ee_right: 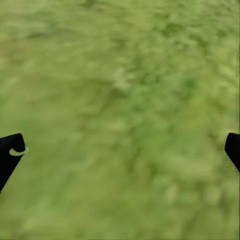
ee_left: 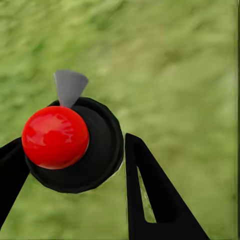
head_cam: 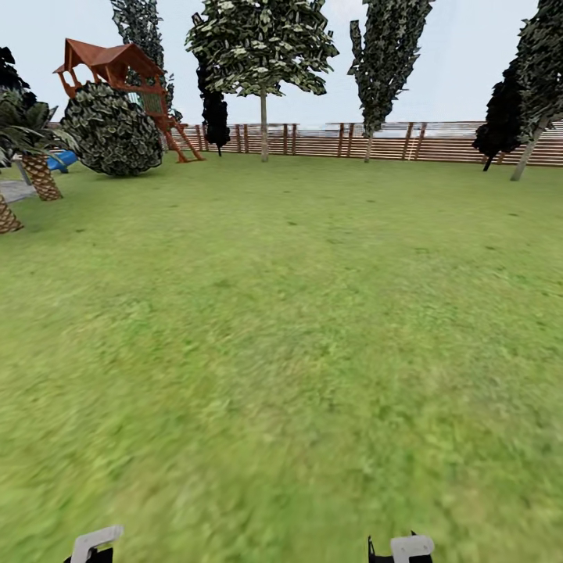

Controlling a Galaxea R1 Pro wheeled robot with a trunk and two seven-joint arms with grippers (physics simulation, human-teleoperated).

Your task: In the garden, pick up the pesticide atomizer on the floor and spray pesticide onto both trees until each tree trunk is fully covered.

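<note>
You are out on the lawn [head_cam: 297,352] of the garden, and green grass is all around you. Far off at 12 o'clock runs the brown wooden fence [head_cam: 438,141], with a row of trees [head_cam: 262,47] in front of it. At 10 o'clock stands a red play tower [head_cam: 117,66] with a big round bush [head_cam: 113,129] beside it. At 9 o'clock are two palm plants [head_cam: 31,148].

Your left gripper [head_cam: 94,545] sits low at 7 o'clock and your right gripper [head_cam: 403,549] low at 5 o'clock. Both hang over the grass.

In the right wrist view, the two black fingers [ee_right: 10,155] are spread wide apart with nothing but grass between them.

In the left wrist view, a round black thing [ee_left: 100,150] with a shiny red ball [ee_left: 55,136] and a little grey point [ee_left: 69,86] lies between the black fingers [ee_left: 150,195]. I cannot tell if the fingers are pinching it or just hanging above it. It is the pesticide atomizer.

The pesticide atomizer is at your left gripper, so your left arm is nearer to it. I also cannot tell if any tree by the fence is one you must spray. I think you need to turn and look around first.
</note>
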